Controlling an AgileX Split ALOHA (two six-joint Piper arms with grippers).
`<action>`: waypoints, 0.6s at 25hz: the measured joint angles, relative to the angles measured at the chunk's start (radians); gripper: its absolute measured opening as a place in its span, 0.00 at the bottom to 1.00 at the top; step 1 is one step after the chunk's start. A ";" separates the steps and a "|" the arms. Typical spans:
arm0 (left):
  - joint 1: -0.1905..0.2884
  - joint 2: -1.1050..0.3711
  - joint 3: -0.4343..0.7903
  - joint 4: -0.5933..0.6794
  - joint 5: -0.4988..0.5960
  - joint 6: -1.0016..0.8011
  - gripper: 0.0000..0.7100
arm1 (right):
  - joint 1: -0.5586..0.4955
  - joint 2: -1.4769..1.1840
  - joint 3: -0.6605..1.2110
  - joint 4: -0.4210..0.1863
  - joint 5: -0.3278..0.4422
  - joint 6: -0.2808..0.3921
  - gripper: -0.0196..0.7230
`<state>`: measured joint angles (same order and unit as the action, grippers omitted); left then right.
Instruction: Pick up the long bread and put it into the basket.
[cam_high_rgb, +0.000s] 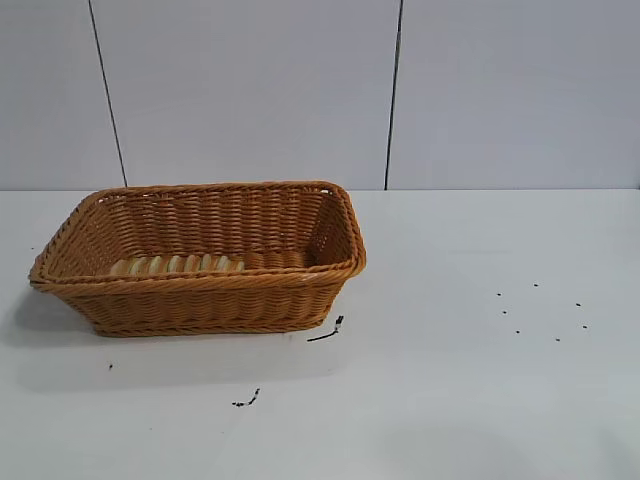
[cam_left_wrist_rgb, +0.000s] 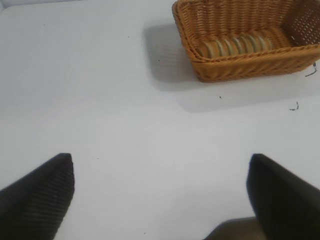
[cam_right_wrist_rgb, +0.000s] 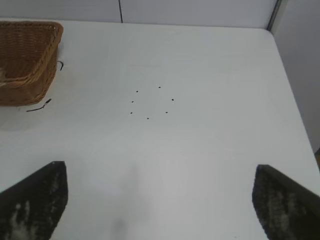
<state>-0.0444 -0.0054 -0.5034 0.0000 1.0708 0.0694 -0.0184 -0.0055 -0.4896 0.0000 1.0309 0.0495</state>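
The long bread (cam_high_rgb: 178, 265) lies inside the orange-brown wicker basket (cam_high_rgb: 200, 300) at the table's left, along its near wall; only its ridged top shows over the rim. In the left wrist view the bread (cam_left_wrist_rgb: 235, 46) also lies in the basket (cam_left_wrist_rgb: 250, 67). My left gripper (cam_left_wrist_rgb: 160, 165) is open and empty above bare table, far from the basket. My right gripper (cam_right_wrist_rgb: 159, 172) is open and empty above bare table; the basket's corner (cam_right_wrist_rgb: 25, 85) shows far off. Neither arm shows in the exterior view.
The white table (cam_high_rgb: 450, 400) carries small black marks: a ring of dots (cam_high_rgb: 540, 310) at the right and short scribbles (cam_high_rgb: 326, 332) in front of the basket. A grey panelled wall stands behind. The table's right edge (cam_right_wrist_rgb: 295, 100) shows in the right wrist view.
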 joint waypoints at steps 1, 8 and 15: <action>0.000 0.000 0.000 0.000 0.000 0.000 0.98 | 0.000 0.000 0.000 0.000 0.000 0.000 0.96; 0.000 0.000 0.000 0.000 0.000 0.000 0.98 | 0.000 0.000 0.000 0.000 0.000 0.000 0.96; 0.000 0.000 0.000 0.000 0.000 0.000 0.98 | 0.000 0.000 0.000 0.006 0.000 0.000 0.96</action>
